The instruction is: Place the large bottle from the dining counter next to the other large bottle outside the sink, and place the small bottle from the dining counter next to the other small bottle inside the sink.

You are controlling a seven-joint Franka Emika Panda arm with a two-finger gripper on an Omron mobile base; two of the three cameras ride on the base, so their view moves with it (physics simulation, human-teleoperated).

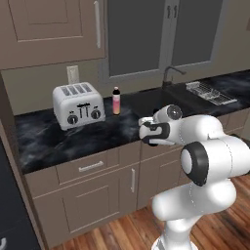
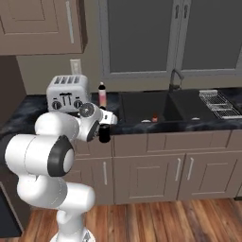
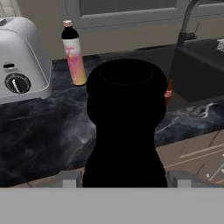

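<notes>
The gripper [image 2: 104,133] is clamped on the black bottle [image 3: 124,127], carried just short of the table's [image 1: 53,141] near edge so it can go beside the pink bottle [image 1: 116,101], standing far back between toaster [image 1: 78,104] and sink [image 2: 142,108]

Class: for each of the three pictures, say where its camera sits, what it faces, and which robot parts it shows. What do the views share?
Left base view: behind-left of the white arm, facing the silver toaster.
Right base view: behind-right, facing the dark recessed sink; gripper holds the glossy black cola-style bottle.
Hand view: on the hand, that bottle in front.
Shared: the pink-orange bottle with dark neck, black marble worktop.
</notes>
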